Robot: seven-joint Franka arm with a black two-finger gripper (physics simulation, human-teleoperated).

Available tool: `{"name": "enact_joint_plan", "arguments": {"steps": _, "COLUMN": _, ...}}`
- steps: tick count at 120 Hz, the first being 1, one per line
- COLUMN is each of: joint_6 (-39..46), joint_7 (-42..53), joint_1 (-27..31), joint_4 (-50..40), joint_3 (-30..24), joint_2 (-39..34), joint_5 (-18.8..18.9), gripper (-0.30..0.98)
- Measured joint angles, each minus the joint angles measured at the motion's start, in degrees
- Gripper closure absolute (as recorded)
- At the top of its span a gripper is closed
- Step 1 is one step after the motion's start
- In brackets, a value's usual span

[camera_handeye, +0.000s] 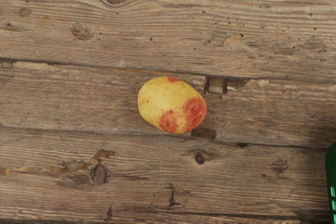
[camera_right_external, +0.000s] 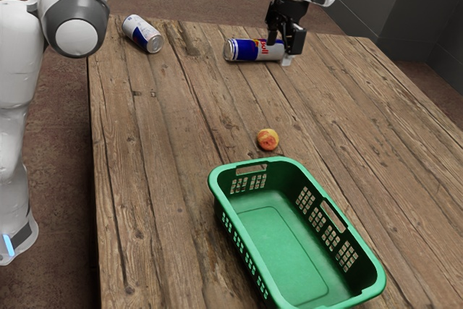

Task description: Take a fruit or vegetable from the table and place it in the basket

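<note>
Fruit or vegetable (camera_handeye: 165, 102) is oval, yellow and red-blotched.

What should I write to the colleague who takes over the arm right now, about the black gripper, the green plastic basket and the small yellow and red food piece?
Gripper: the black two-finger gripper is open and empty, raised over the wooden table.
Things: the small, rounded, yellow and red fruit or vegetable lies on the table, just outside one short end of the green plastic basket. The basket has nothing in it.
Done: nothing is picked up or placed.
Left: line up over the piece, lower, grip, lift it over the rim, release it inside.
</note>
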Motion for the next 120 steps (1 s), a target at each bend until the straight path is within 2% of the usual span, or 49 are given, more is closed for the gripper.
{"name": "enact_joint_plan", "arguments": {"steps": 58, "joint_6": -0.3, "joint_7": 0.07, "joint_1": 1.05, "joint_4": 1.46, "joint_3": 0.08, "joint_2": 0.37, "joint_5": -0.64, "gripper": 0.0}}
{"name": "enact_joint_plan", "arguments": {"steps": 120, "joint_6": 3.96, "joint_7": 0.13, "joint_1": 2.46, "joint_4": 1.76, "joint_3": -0.4, "joint_2": 15.15, "joint_5": -1.02, "gripper": 0.0}}
